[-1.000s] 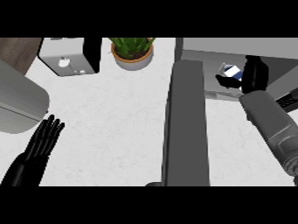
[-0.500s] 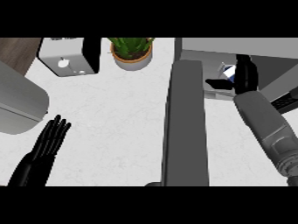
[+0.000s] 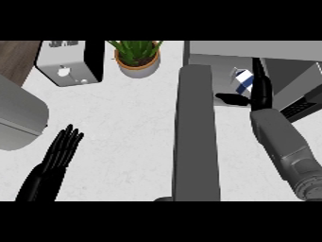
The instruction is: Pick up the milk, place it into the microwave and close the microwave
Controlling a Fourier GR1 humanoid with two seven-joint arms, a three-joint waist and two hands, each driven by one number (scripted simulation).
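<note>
The milk (image 3: 242,80), a small white and blue carton, stands inside the open microwave (image 3: 219,64) at the upper right. My right hand (image 3: 261,93) is in the cavity just right of the carton, fingers straight and pointing away, thumb stretched out below the carton; it is open and not curled on it. The microwave's grey door (image 3: 195,137) stands open, seen edge-on as a long slab left of my right forearm. At the lower left, my left hand (image 3: 57,158) rests open on the counter.
A silver toaster (image 3: 69,64) and a potted plant (image 3: 137,56) stand at the back of the white counter (image 3: 122,123). A large rounded grey object (image 3: 6,116) fills the left edge. The microwave's dark control panel (image 3: 306,97) lies right of my forearm.
My right hand's fingers went from curled round the milk to straight, leaving the carton standing inside the microwave. The left hand has moved a little to the right.
</note>
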